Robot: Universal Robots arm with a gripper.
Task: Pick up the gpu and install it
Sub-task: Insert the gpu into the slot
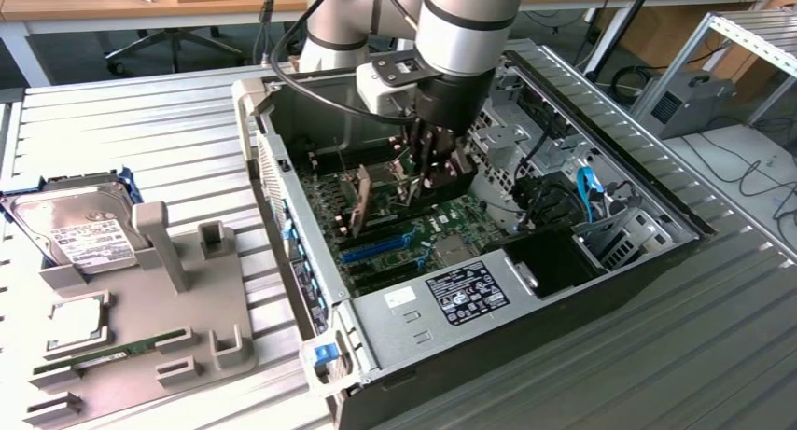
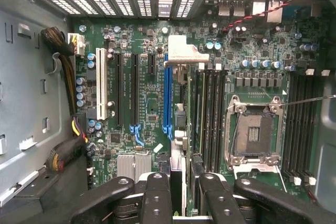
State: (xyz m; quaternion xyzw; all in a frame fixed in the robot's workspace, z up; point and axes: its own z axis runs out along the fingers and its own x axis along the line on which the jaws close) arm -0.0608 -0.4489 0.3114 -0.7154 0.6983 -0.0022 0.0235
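Black card edge-on between the fingers: the gpu [image 2: 179, 108] was in the opening gripper [image 2: 182, 182], inside the open computer case [image 1: 648, 215], over the green motherboard [image 2: 252, 51]. The two finger pairs stood either side of the card's near end, but the claw was opening, not closed on the gpu. In the exterior view the gripper [image 1: 430, 173] hung low in the case from the arm, fingers pointing down at the board.

Key relation: the card lay directly under the claw and ran away from it. Its long axis went from the fingers toward the vented rear wall of the case. The silvery bracket [image 2: 184, 53] was at the far end, close to that wall. The axis ran parallel to the long blue slot [image 2: 167, 93], not skewed that I could see.

The card sat just beside the blue slot, on the side toward the CPU socket [image 2: 253, 135], between that slot and the bank of black memory slots [image 2: 210, 114]. It looked slightly off the slot line rather than on it, but with the card seen edge-on this is a judgement. Whether the lower edge touched the slot or the board could not be told. The card did not look seated.

On the grey tray [image 1: 137, 355] outside the case, at the exterior view's left, lay a hard drive [image 1: 81, 234], well apart from the claw.
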